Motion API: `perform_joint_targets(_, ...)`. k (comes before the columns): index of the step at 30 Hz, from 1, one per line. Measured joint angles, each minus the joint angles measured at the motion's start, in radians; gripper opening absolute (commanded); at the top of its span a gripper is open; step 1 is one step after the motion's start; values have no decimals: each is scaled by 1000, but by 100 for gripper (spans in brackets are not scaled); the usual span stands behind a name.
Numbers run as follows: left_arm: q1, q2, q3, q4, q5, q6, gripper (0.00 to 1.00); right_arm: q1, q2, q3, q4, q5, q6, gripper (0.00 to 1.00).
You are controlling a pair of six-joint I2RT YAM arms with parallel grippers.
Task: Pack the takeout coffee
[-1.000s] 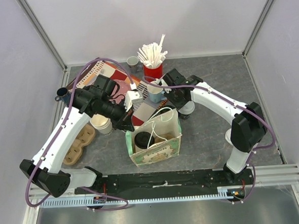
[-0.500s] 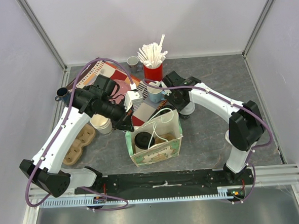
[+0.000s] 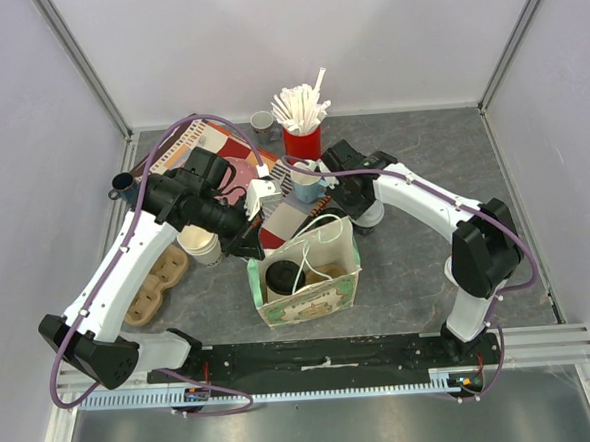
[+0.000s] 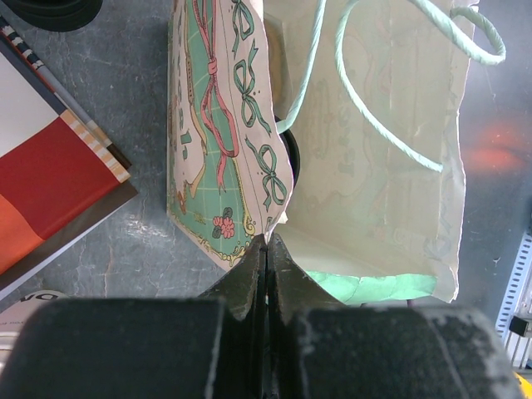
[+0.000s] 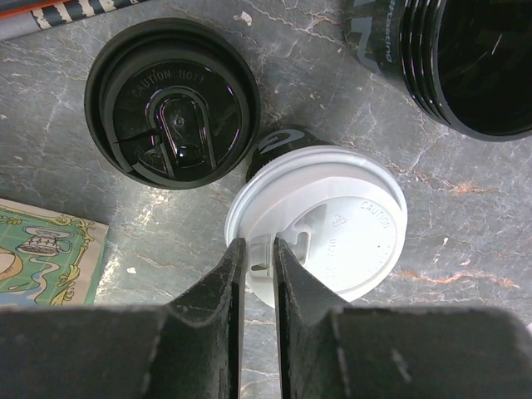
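Near the middle of the table (image 3: 442, 172) the paper bag (image 3: 315, 298) stands upright with its mouth open. The left gripper (image 4: 266, 249) is clenched on the bag's upper edge, so we judge that it holds the mouth wide for loading. Just behind the bag, the right gripper (image 5: 259, 264) has its fingers drawn narrow around the rim of the white-lidded cup (image 5: 332, 212). We read this as a pinch on the lid's edge, but how firm it is we cannot tell. The black-lidded cup (image 5: 172, 104) stands just beside it on the table, apart from both grippers. Another black-lidded cup sits inside the bag. The step in hand, we think, is taking the white-lidded cup for packing. The next move calls for a slow and level lift, because a grip on the lid alone may pull it off. After that the cup must pass over the bag's rim and go down into the free part.
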Motion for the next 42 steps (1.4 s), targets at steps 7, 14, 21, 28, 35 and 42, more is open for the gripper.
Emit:
perform_joint_targets(7, 0, 0, 5, -1, 0, 0, 2, -23, -24, 12, -33, -23, 0, 18)
perform_joint_targets(14, 0, 3, 5, -1, 0, 0, 2, -64, -97, 26, -75, -50, -2, 17)
perform_joint_targets(21, 0, 3, 6, 1, -9, 0, 2, -82, -114, 194, -200, -55, 3, 14)
perform_joint_targets(28, 0, 3, 6, 8, -25, -15, 2, -82, -124, 576, -319, -71, 29, 12)
perform_joint_targets(35, 1, 0, 6, 28, -34, -40, 2, -34, -175, 808, -360, -205, 51, 9)
perform_joint_targets(42, 1, 1, 6, 50, -52, -63, 2, 53, -295, 761, -290, -474, 146, 5)
